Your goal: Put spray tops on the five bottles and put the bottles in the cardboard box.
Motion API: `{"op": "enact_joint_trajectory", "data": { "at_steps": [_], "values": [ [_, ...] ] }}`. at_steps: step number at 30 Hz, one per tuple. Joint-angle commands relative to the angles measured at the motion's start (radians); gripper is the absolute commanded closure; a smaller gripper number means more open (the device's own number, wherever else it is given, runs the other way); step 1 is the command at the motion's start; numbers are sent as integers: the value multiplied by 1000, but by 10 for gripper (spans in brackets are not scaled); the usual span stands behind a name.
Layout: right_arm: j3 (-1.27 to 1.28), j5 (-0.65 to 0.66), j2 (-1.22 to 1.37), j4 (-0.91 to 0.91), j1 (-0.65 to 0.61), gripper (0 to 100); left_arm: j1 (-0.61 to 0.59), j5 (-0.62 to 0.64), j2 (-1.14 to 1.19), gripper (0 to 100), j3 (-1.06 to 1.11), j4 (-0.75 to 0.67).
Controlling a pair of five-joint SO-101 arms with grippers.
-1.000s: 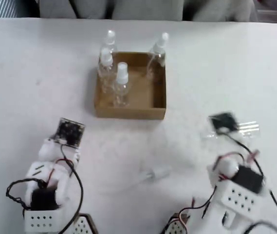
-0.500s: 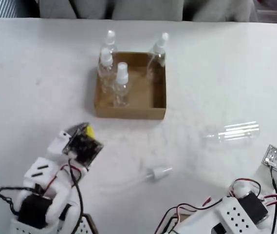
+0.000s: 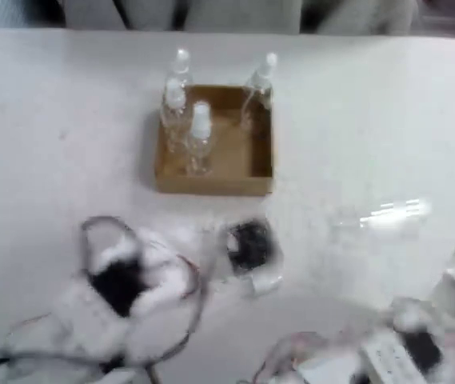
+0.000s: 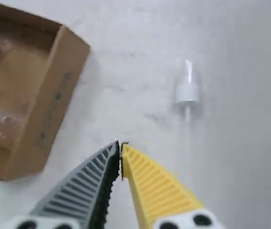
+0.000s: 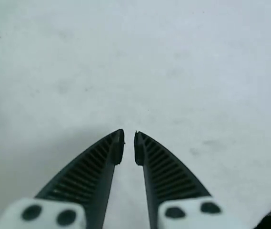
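The cardboard box (image 3: 211, 186) sits on the white table (image 3: 51, 120). Two topped bottles (image 3: 199, 138) stand inside it, toward its left wall. Two far bottles (image 3: 259, 84) rise at its far edge, one at each corner, and I cannot tell whether they stand inside it or just behind it. The fifth bottle (image 3: 383, 214) lies on its side on the table, right of the box and nearer the arms. A loose spray top (image 4: 186, 90) lies in front of the box's near wall. The left hand (image 4: 121, 145) hangs just beside it, clenched tip to tip on nothing. The right hand (image 5: 129, 143) hangs over bare table well right of the box — all but clenched, only a thin slit between its tips, grasping nothing.
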Motion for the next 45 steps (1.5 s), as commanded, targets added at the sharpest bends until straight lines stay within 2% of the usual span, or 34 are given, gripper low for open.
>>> {"op": "enact_joint_trajectory", "data": {
  "at_steps": [1,4,7,10,12,27,31,45],
  "values": [
    [6,-5,-27,-18,5,981,116,-6,45,972,-54,-55],
    [15,-3,-48,-19,4,981,168,-6,97,958,-52,-106],
    [17,-3,-70,-16,4,981,189,-6,170,887,12,-218],
    [29,-3,-87,-16,4,981,179,-8,259,849,72,-356],
    [32,-3,-97,-16,4,981,160,-8,314,849,61,-394],
    [43,-2,-105,-1,4,981,154,0,657,845,-104,-407],
    [44,-2,-105,-1,4,981,134,0,690,845,-109,-443],
    [60,-2,-105,-1,4,982,116,-6,699,845,-126,-442]
  ]
}}
